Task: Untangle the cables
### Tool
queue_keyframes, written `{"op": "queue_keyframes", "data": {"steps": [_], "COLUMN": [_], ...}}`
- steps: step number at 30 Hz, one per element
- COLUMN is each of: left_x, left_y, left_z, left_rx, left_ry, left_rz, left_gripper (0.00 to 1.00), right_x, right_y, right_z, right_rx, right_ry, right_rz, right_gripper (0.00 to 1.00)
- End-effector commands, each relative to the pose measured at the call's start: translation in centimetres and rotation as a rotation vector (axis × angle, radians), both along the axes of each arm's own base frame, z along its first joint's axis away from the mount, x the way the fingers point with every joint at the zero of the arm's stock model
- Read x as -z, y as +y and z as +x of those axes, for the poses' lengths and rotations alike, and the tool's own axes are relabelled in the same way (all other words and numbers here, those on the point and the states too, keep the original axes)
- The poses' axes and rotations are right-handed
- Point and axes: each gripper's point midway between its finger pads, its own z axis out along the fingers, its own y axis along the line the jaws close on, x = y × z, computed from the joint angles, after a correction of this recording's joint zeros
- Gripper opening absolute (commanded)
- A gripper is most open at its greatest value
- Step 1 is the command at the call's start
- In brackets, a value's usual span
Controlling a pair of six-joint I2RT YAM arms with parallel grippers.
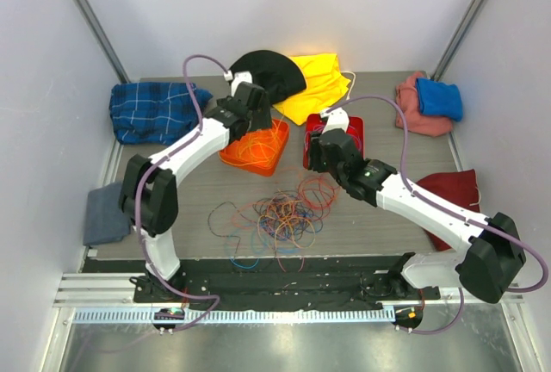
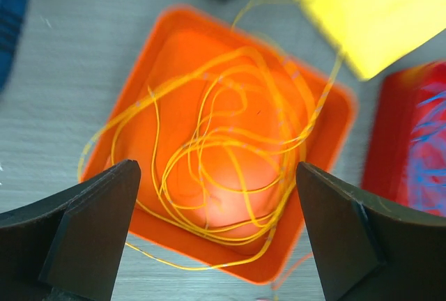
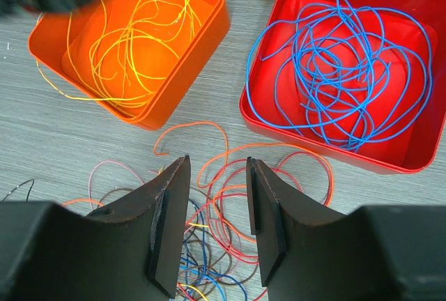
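Note:
A loose tangle of cables (image 1: 284, 213) in orange, red, blue and purple lies on the table between the two arms. Yellow cables (image 2: 230, 141) are coiled in the orange tray (image 2: 209, 242), with one strand hanging over its near rim. My left gripper (image 2: 217, 168) hovers above this tray (image 1: 255, 155), wide open and holding nothing. Blue cables (image 3: 334, 64) fill the red tray (image 3: 313, 137). My right gripper (image 3: 217, 160) hangs partly open over the far edge of the tangle (image 3: 221, 196), nothing between its fingers.
Cloths ring the work area: blue plaid (image 1: 153, 109) far left, black (image 1: 267, 75) and yellow (image 1: 318, 83) behind the trays, pink with blue (image 1: 426, 101) far right, dark red (image 1: 452, 191) right, grey (image 1: 105, 213) left. The red tray (image 1: 355, 131) stands beside the orange one.

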Motion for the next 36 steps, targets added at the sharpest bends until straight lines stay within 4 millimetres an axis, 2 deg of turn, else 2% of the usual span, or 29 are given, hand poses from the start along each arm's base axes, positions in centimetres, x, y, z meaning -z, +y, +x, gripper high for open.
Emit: {"op": "queue_keyframes", "data": {"steps": [1,4,6,7,8,9,11,13,14,17,18,24,28,31,35,36], "left_x": [-9.2,-10.1,-10.0,-8.3,-9.2,-9.1,-7.1,-5.2,-3.0,0.2,1.8,4.6,6.2,7.2,8.1,8.3], "left_y": [-0.3,-1.2,-1.1,-0.4,0.5,2.1,4.7,7.4,8.0,8.9,9.1,10.3,8.8,6.4,3.4,2.5], "left_z": [1.6,0.8,-0.1,-0.9,-1.8,-2.3,-3.9,-4.1,-4.5,-4.2,-4.0,-2.2,-1.0,-1.2,-2.4,-2.8], "left_rx": [-0.013,0.019,0.024,0.016,-0.002,-0.052,-0.118,-0.196,-0.217,-0.247,-0.257,-0.348,-0.316,-0.267,-0.187,-0.161], "left_ry": [-0.236,-0.242,-0.238,-0.210,-0.236,-0.252,-0.240,-0.197,-0.125,-0.015,0.021,0.045,0.087,0.119,0.148,0.160], "left_rz": [-0.096,-0.157,-0.166,-0.143,-0.145,-0.114,-0.084,-0.080,-0.076,-0.085,-0.072,-0.148,-0.234,-0.334,-0.428,-0.442], "left_gripper": [1.00,1.00,1.00,1.00,1.00,1.00,1.00,1.00,1.00,0.99,0.99,0.97,0.92,0.82,0.61,0.59], "right_x": [-1.7,-1.5,-1.1,-1.0,-0.8,-0.7,-0.5,-0.2,-0.7,-1.2,-1.6,-3.8,-4.6,-4.7,-4.5,-4.4], "right_y": [0.3,0.3,0.2,0.3,0.4,0.4,0.3,0.1,0.1,0.0,-0.1,-1.3,-2.1,-2.7,-2.9,-2.8], "right_z": [0.2,0.2,0.0,-0.1,-0.3,-0.5,-0.8,-1.1,-1.2,-1.4,-1.5,-2.7,-3.5,-3.7,-3.6,-3.6], "right_rx": [0.008,0.006,0.002,-0.007,-0.011,-0.019,-0.017,-0.015,-0.013,-0.008,-0.005,0.010,0.018,0.032,0.042,0.043], "right_ry": [-0.049,-0.050,-0.045,-0.045,-0.041,-0.037,-0.044,-0.052,-0.062,-0.071,-0.079,-0.111,-0.126,-0.128,-0.126,-0.127], "right_rz": [0.050,0.045,0.044,0.048,0.051,0.058,0.085,0.104,0.122,0.150,0.160,0.204,0.221,0.210,0.204,0.206], "right_gripper": [0.45,0.45,0.45,0.44,0.42,0.41,0.36,0.29,0.26,0.18,0.16,0.16,0.16,0.16,0.16,0.16]}}
